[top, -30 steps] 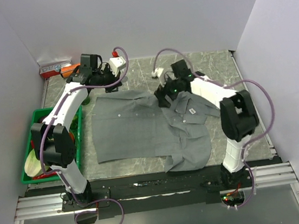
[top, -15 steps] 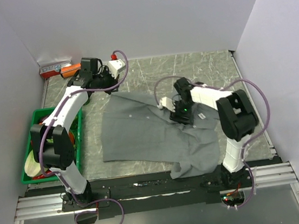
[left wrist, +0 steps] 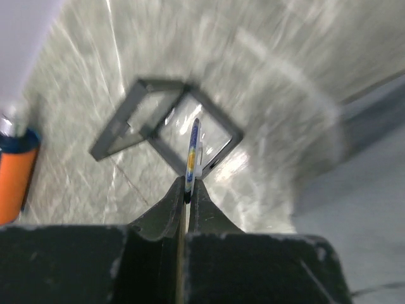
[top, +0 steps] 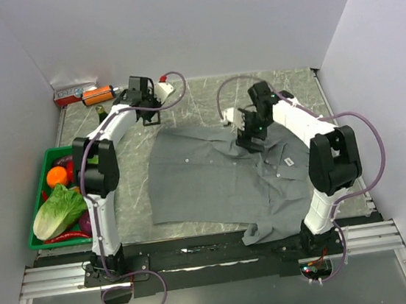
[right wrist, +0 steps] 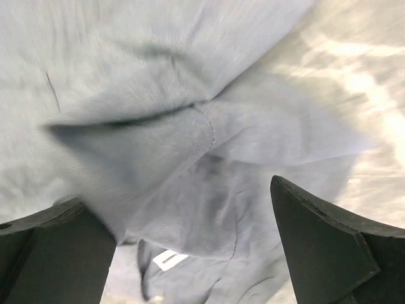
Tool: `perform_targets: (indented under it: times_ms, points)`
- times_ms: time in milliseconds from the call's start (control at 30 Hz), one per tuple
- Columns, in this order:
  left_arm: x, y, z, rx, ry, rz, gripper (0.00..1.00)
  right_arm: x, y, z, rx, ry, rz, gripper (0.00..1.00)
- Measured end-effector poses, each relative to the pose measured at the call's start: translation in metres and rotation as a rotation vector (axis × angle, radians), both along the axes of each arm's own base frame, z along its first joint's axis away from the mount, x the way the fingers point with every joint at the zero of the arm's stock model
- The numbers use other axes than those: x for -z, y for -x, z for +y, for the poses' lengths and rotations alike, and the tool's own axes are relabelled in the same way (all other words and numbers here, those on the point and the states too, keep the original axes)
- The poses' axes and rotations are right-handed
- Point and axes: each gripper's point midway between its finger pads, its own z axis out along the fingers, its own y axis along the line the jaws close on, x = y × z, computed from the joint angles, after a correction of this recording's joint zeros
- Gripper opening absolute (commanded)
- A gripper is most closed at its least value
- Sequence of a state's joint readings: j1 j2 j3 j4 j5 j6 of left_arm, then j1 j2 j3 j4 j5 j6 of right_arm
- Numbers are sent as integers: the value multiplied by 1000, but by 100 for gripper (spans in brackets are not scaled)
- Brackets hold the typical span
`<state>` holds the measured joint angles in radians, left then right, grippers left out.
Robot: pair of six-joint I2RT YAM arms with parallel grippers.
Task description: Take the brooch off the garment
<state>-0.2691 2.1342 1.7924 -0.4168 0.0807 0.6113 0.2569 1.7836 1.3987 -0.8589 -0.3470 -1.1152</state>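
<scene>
The large grey short-sleeved shirt (top: 206, 181) now lies further right; the left gripper (left wrist: 189, 183) is lower, its arm still partly over the green plastic crate (top: 49, 151); the right gripper (right wrist: 176, 190) is back by the collar (top: 239, 140)

Lab test cell: bare white walls (top: 173, 29) (aluminium mounting rail (top: 55, 277)).

1. The left gripper (left wrist: 188, 190) has its fingers pinched together on the brooch (left wrist: 193, 147), seen edge-on as a thin sliver.
2. Beneath it, a dark square frame (left wrist: 119, 123) lies on the veined grey bench (left wrist: 285, 76).
3. An orange cylinder (left wrist: 12, 183) sits at the bench's left edge.
4. The picture is blurred.
</scene>
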Motion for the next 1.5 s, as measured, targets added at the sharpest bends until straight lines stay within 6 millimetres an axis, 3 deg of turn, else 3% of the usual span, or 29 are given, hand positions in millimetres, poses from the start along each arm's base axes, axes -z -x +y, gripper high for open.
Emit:
perform_targets:
  times_ms: [200,333,400,700,833,1033,1167,1233,1333,1367,1500]
  points:
    - [41,-9,23,-45,-153,38,1,-56,-12,22,107,-156,-74,100]
    - [45,-14,31,-67,-204,21,1,-87,-21,28,167,-223,-132,100]
    - [43,-19,33,-77,-219,-2,1,-92,-23,29,180,-235,-143,100]
    - [40,-33,37,-108,-249,-79,1,-88,-23,25,212,-218,-136,100]
    - [49,-38,37,-105,-252,-86,1,-81,-21,23,218,-200,-125,100]
    - [77,-37,39,-90,-286,-49,1,-77,-22,21,225,-185,-121,100]
    - [74,-41,39,-87,-300,-66,2,-72,-23,21,226,-180,-110,100]
    - [74,-41,39,-85,-304,-67,4,-70,-23,21,226,-178,-105,100]
    - [75,-41,39,-83,-308,-66,13,-68,-23,21,226,-177,-101,100]
    - [75,-41,39,-83,-309,-66,21,-68,-23,22,226,-177,-101,100]
    - [75,-41,40,-87,-310,-63,31,-68,-24,22,225,-177,-101,100]
